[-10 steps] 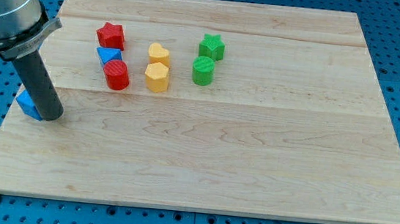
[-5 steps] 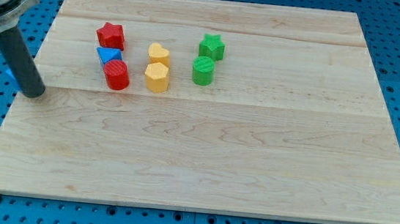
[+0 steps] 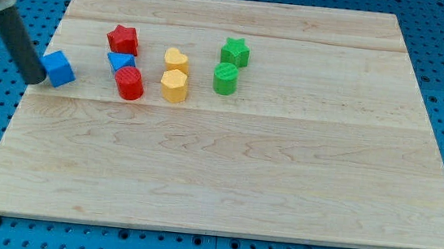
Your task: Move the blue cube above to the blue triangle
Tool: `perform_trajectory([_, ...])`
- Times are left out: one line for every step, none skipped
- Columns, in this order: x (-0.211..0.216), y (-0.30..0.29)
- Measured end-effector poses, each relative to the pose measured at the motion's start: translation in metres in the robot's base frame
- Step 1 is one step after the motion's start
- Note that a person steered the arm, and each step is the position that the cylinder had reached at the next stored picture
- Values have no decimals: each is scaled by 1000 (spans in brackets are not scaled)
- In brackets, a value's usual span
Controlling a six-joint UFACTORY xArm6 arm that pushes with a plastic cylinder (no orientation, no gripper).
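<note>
The blue cube (image 3: 59, 69) sits on the wooden board (image 3: 226, 166) near its left edge. My tip (image 3: 36, 81) is at the board's left edge, touching the cube's left side. The blue triangle (image 3: 119, 61) lies to the cube's right, wedged between the red star (image 3: 122, 39) above it and the red cylinder (image 3: 129, 84) below it. The dark rod rises from the tip to the view's top left.
A yellow heart (image 3: 177, 59) and a yellow hexagon-like block (image 3: 174, 86) stand right of the red blocks. A green star (image 3: 235, 52) and a green cylinder (image 3: 225, 79) stand further right. Blue pegboard surrounds the board.
My tip moved up along the left edge, from about mid-height of the board. The blue cube, hidden behind the rod earlier, moved up and right and now shows fully.
</note>
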State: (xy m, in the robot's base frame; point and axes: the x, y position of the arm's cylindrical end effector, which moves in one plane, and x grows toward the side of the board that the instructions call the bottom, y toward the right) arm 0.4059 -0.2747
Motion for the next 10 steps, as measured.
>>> perform_trajectory([-37,9])
perform_trajectory([-39,36])
perform_trajectory([-39,54])
perform_trajectory([-19,29])
perform_trajectory([-16,31])
perform_trajectory([-16,41])
perform_trajectory([-16,44])
perform_trajectory([-23,66])
perform_trajectory([-24,87])
perform_trajectory([-35,92])
